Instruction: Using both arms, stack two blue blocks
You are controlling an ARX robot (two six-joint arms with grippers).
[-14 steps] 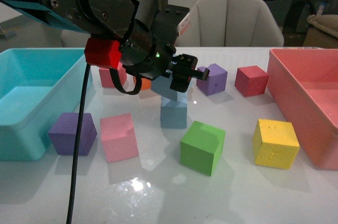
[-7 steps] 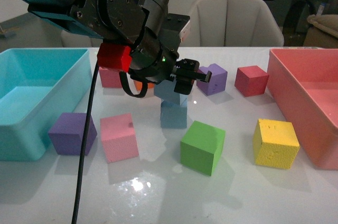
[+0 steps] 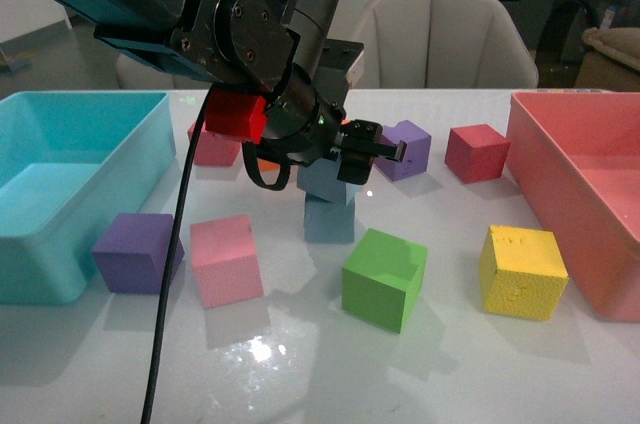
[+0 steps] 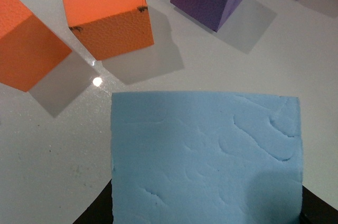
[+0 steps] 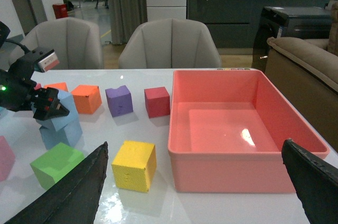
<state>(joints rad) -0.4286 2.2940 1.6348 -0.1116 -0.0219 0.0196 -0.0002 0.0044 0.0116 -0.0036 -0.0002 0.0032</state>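
At centre frame the left gripper [image 3: 362,152] straddles the upper block [image 3: 322,185], whether clamped I cannot tell; skewed on the lower block [image 3: 329,221], it could topple once released.

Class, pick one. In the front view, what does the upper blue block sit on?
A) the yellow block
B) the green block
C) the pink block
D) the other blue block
D: the upper blue block sits, slightly askew, directly on top of the lower blue block, while the green, yellow and pink ones lie apart with nothing on them.
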